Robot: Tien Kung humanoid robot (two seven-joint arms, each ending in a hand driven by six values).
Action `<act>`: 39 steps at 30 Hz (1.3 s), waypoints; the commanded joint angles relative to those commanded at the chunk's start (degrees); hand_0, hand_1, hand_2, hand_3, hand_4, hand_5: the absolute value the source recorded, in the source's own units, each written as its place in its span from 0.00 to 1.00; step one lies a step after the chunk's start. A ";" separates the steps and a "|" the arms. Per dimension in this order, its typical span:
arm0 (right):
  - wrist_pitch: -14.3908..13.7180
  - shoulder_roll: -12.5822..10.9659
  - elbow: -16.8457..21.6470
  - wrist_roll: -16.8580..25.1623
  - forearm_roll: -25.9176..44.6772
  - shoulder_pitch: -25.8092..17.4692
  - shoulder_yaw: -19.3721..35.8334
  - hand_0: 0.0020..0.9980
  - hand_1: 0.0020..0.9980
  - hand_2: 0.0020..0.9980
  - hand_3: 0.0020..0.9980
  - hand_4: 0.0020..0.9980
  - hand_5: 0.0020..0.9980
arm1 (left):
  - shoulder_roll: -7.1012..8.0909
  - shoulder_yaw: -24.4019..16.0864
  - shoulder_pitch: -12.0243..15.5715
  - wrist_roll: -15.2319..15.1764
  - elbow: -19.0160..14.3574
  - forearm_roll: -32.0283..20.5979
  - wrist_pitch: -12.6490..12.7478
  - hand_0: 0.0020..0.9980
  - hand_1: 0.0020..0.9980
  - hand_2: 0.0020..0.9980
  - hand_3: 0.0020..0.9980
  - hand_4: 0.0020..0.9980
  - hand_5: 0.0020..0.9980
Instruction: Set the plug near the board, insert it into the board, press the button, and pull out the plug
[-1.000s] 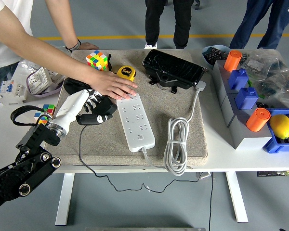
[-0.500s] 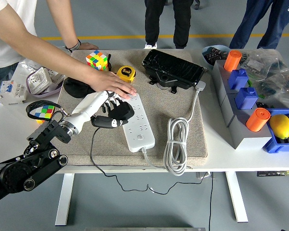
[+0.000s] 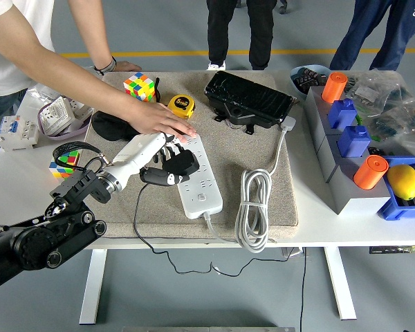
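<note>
On the grey mat covering the desk (image 3: 311,228), the black plug (image 3: 171,168) has been carried right since a second ago and is now gripped by the left hand (image 3: 159,160) over the board (image 3: 194,173), which is steadied by a person's hand (image 3: 162,121). Insertion looks imminent.

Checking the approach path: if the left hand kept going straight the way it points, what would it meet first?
The left hand, holding the black plug, points right; it would first meet the white power strip, probably its near edge, though height above it is unclear.
</note>
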 joint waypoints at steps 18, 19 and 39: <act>0.01 0.02 0.23 0.21 -0.26 -0.07 0.62 0.61 0.63 0.62 0.55 0.92 0.41 | 0.64 -0.12 -0.05 -0.70 1.43 0.55 -0.95 0.26 0.36 0.39 0.53 0.83 0.03; 0.01 0.02 0.26 0.23 -0.28 -0.07 0.66 0.61 0.63 0.62 0.55 0.92 0.41 | 0.66 -0.11 -0.03 -0.68 1.49 0.53 -0.99 0.26 0.36 0.39 0.53 0.83 0.03; 0.04 0.10 0.41 0.29 -0.43 -0.12 0.85 0.61 0.63 0.62 0.55 0.92 0.40 | 1.20 -0.36 0.22 -1.06 2.39 1.35 -1.46 0.26 0.38 0.40 0.53 0.83 0.03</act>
